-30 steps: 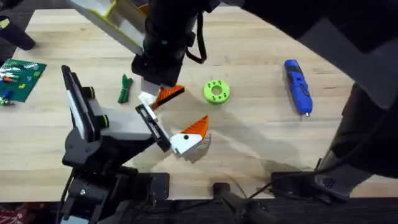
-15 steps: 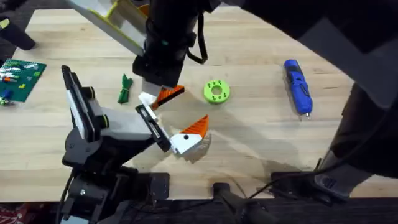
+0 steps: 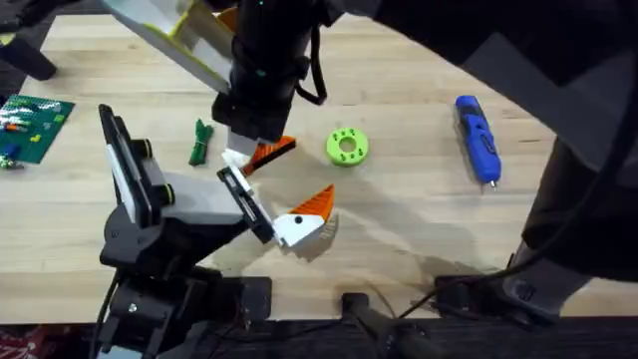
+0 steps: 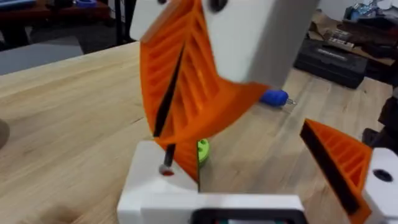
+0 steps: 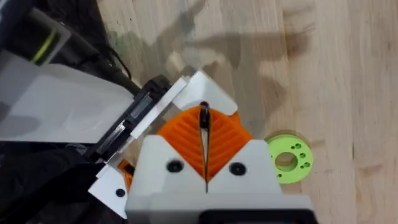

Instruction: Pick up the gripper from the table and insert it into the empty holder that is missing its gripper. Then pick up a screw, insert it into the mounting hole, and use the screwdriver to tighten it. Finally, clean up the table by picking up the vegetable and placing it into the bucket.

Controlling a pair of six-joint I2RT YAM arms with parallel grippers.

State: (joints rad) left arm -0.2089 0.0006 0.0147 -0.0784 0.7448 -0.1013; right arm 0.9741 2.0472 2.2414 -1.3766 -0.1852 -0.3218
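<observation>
My right gripper (image 3: pixel 254 150) reaches across from the far right and is shut on a small dark screw. It holds the screw at the mounting hole of the finger seated in the holder (image 4: pixel 163 190) on my left arm's wrist (image 3: pixel 235 182). The left gripper (image 3: pixel 281 191) has both fingers, the dotted orange-and-white wedge (image 3: pixel 304 214) standing well apart from the holder (image 5: pixel 142 112). The blue screwdriver (image 3: pixel 477 138) lies at the right of the table (image 3: pixel 419 219). The dark green vegetable (image 3: pixel 199 142) lies left of the right gripper.
A lime-green round disc with holes (image 3: pixel 347 147) sits just right of the held screw. A green circuit board (image 3: pixel 35 125) lies at the left edge. A slanted white and yellow object (image 3: pixel 189 40) stands at the back left. Bare wood lies between disc and screwdriver.
The right arm's upper part has shifted very slightly. The held screw stays at the mounting hole, and the left arm has not moved.
</observation>
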